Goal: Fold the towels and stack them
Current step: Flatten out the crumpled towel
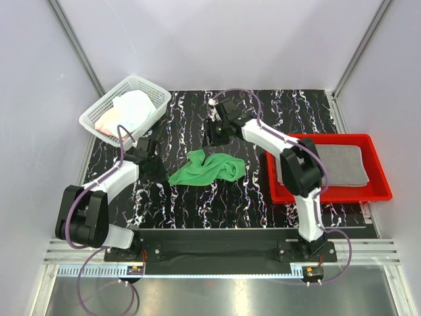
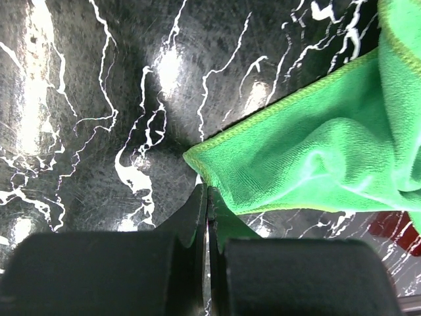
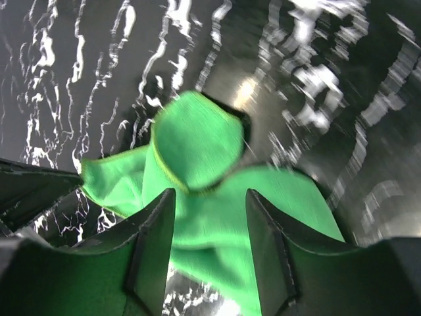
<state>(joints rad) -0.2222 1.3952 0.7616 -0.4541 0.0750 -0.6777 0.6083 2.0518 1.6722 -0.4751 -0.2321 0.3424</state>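
Note:
A bright green towel (image 1: pixel 209 167) lies crumpled in the middle of the black marbled table. My left gripper (image 1: pixel 156 170) is at its left corner. In the left wrist view the jaws (image 2: pixel 208 191) are shut with their tips right at the towel's corner (image 2: pixel 302 158); a strip of cloth shows between them. My right gripper (image 1: pixel 210 135) hangs open over the towel's far end, and the cloth (image 3: pixel 197 141) shows below its spread fingers (image 3: pixel 210 194). A grey towel (image 1: pixel 322 164) lies flat in the red tray (image 1: pixel 378 191). Pale mint-white (image 1: pixel 135 108) and pink (image 1: pixel 105 123) towels sit in the basket.
The white mesh basket (image 1: pixel 154 92) stands at the back left corner. The red tray fills the right side of the table. Pale walls and metal frame posts close in the table on three sides.

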